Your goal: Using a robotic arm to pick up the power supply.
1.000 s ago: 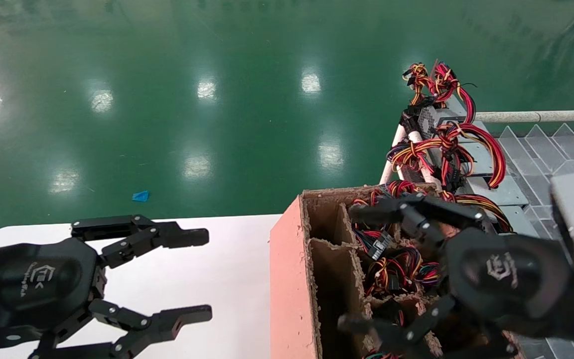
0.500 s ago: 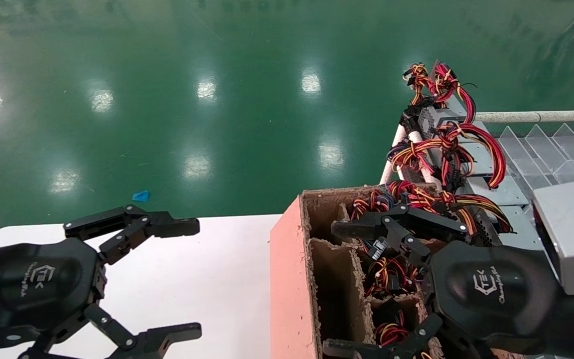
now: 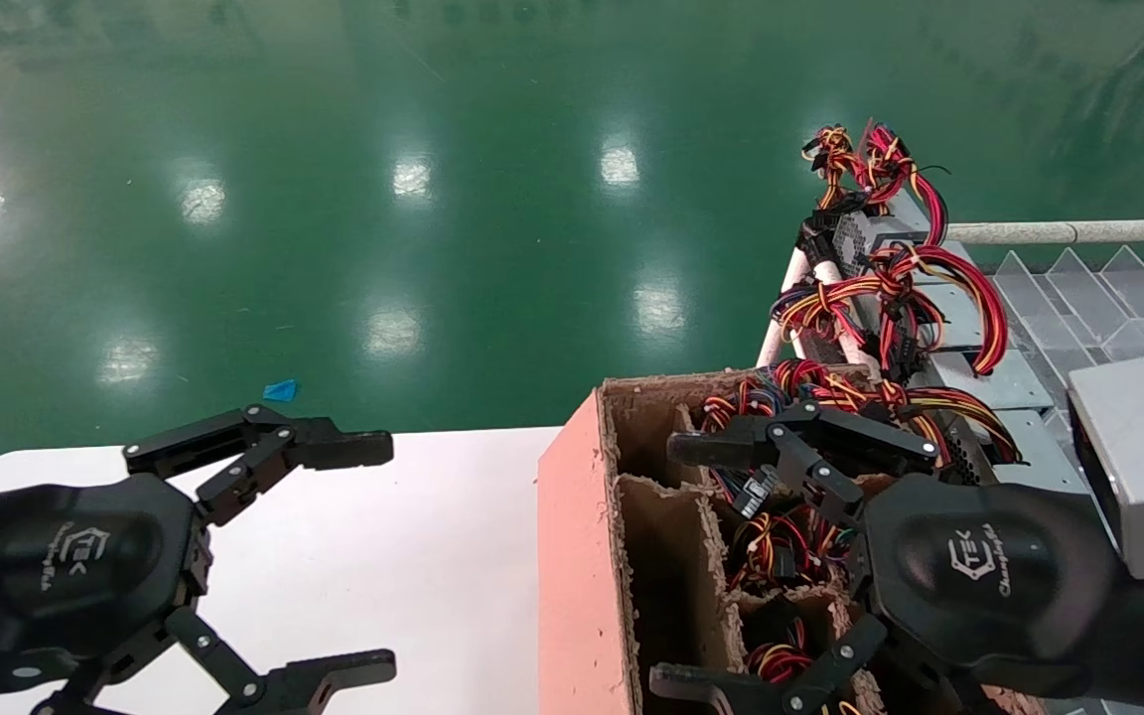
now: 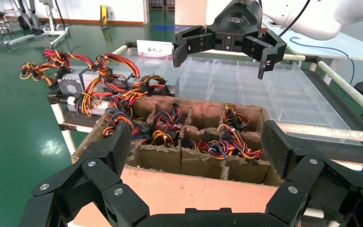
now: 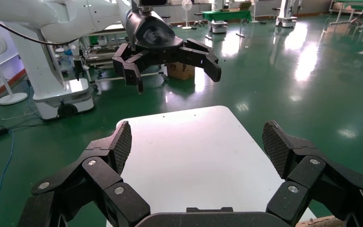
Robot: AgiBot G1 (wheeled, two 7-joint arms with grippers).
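Power supplies, silver-grey boxes with red, yellow and black wire bundles, lie on the rack behind the box; one shows its mesh side [image 3: 862,238] [image 4: 70,85]. More wire bundles [image 3: 781,541] [image 4: 229,144] fill some compartments of the pink-sided cardboard box [image 3: 572,556] [image 4: 194,194]; whatever lies under them is hidden. My right gripper [image 3: 676,566] [image 5: 198,146] hovers open above the box, holding nothing. My left gripper [image 3: 373,558] [image 4: 197,149] is open over the white table [image 3: 453,536], facing the box.
A clear plastic divider tray [image 3: 1108,288] [image 4: 246,80] lies to the right behind a white pipe rail [image 3: 1078,231]. Green floor surrounds the table [image 5: 194,156]. Each wrist view shows the other arm's gripper farther off, the right one [image 4: 227,45] and the left one [image 5: 165,54].
My right gripper has hardly moved over the box, and its jaws have stayed wide open. The left gripper has opened wider while staying over the table.
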